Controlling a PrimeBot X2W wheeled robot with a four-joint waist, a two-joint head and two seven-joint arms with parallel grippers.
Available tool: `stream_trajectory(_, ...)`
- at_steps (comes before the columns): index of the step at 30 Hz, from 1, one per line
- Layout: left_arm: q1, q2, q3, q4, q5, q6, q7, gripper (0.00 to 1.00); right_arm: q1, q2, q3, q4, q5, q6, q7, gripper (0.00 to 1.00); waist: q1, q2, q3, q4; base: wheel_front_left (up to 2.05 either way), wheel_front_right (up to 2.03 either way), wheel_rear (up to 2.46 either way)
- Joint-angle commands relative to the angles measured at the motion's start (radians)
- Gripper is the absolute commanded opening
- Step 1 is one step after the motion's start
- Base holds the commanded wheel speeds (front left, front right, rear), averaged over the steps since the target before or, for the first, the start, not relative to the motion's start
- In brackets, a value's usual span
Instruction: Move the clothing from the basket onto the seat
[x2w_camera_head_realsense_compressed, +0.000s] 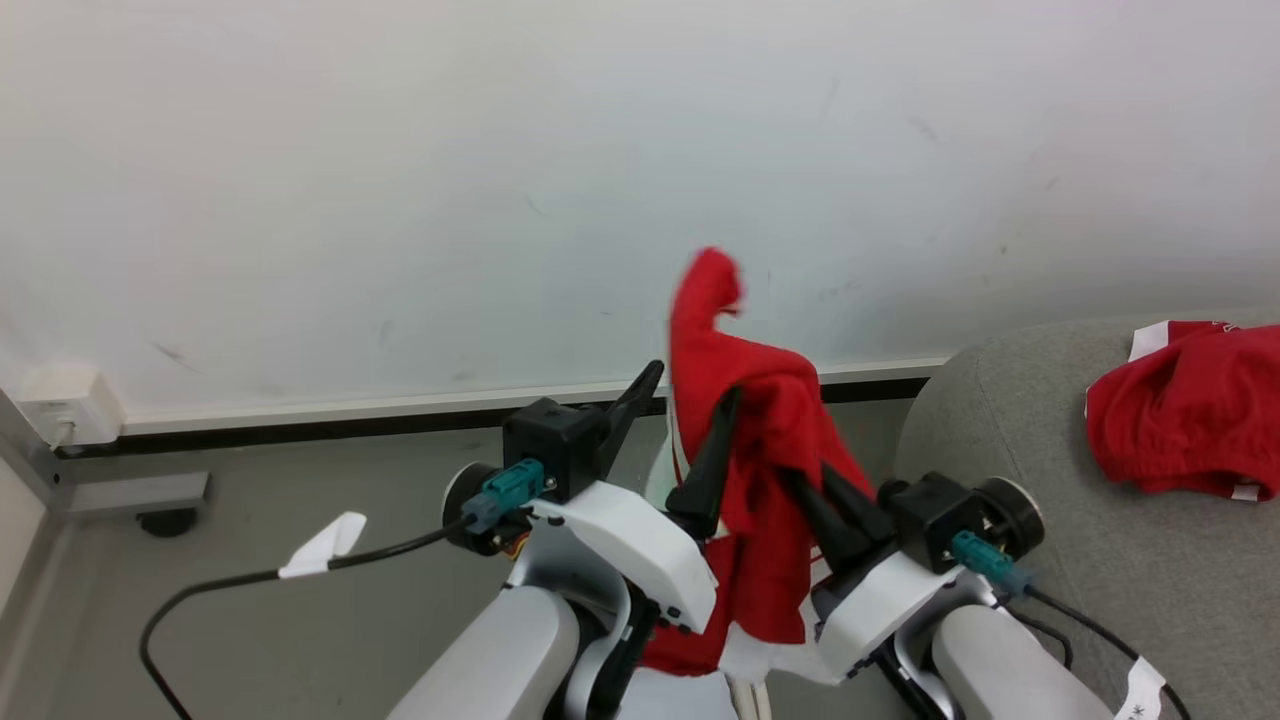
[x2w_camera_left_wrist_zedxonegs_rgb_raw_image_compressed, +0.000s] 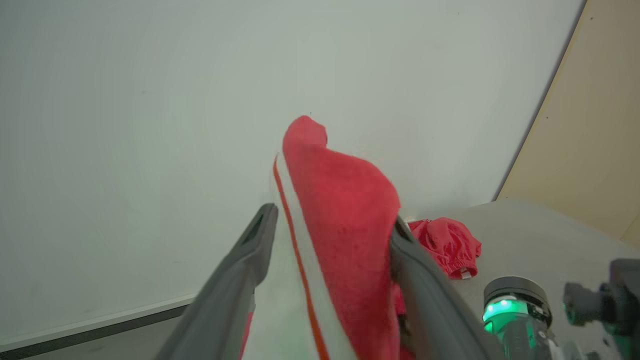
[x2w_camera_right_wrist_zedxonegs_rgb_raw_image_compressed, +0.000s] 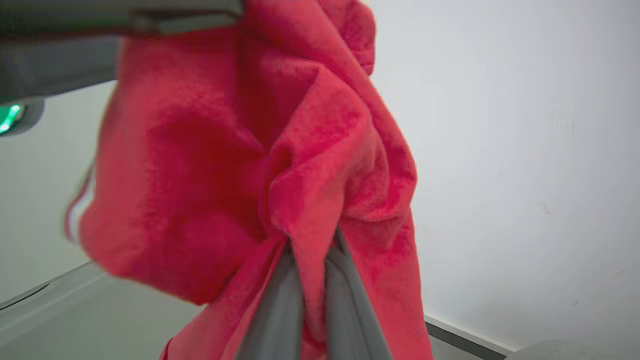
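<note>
Left of the sofa (x2w_camera_head_realsense_compressed: 1050, 560), right gripper (x2w_camera_head_realsense_compressed: 810, 480) clenched the red garment (x2w_camera_head_realsense_compressed: 760, 420), left gripper (x2w_camera_head_realsense_compressed: 695, 385) gaped released around it; a 2nd garment (x2w_camera_head_realsense_compressed: 1190, 420) lay on the sofa.

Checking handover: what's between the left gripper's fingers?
Red garment, between the open fingers of the left gripper; left wrist view. Right gripper pinches it.

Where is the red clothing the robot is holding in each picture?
Head view: the held clothing hangs mid-picture between left gripper and right gripper.
Left wrist view: clothing centre, between open fingers of left gripper.
Right wrist view: clothing centre-left, pinched by right gripper.
Shared landmark: the white wall.
</note>
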Motion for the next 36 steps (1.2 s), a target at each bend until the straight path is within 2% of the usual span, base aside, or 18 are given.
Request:
stream_trajectory(1, 0.015, 0.01, -0.001, 0.001, -0.009, -0.004, 0.001, 1.0, -0.013, -0.002, -0.025, -0.003, -0.002, -0.002, 0.0, 0.0, 0.0, 0.0, 0.0, -0.001, 0.0, 0.0, 0.0)
stream_trajectory(19, 0.049, 0.05, -0.029, 0.006, -0.012, -0.016, 0.013, 1.0, -0.016, -0.002, -0.192, -0.013, -0.042, -0.003, 0.0, 0.0, 0.0, 0.0, 0.002, -0.017, 0.0, 0.0, 0.0)
stream_trajectory(36, 0.078, 0.075, -0.047, 0.02, -0.016, -0.018, -0.006, 1.0, 0.013, -0.002, -0.298, -0.056, -0.084, -0.002, 0.0, 0.0, 0.0, 0.0, 0.013, -0.081, 0.0, 0.0, 0.0)
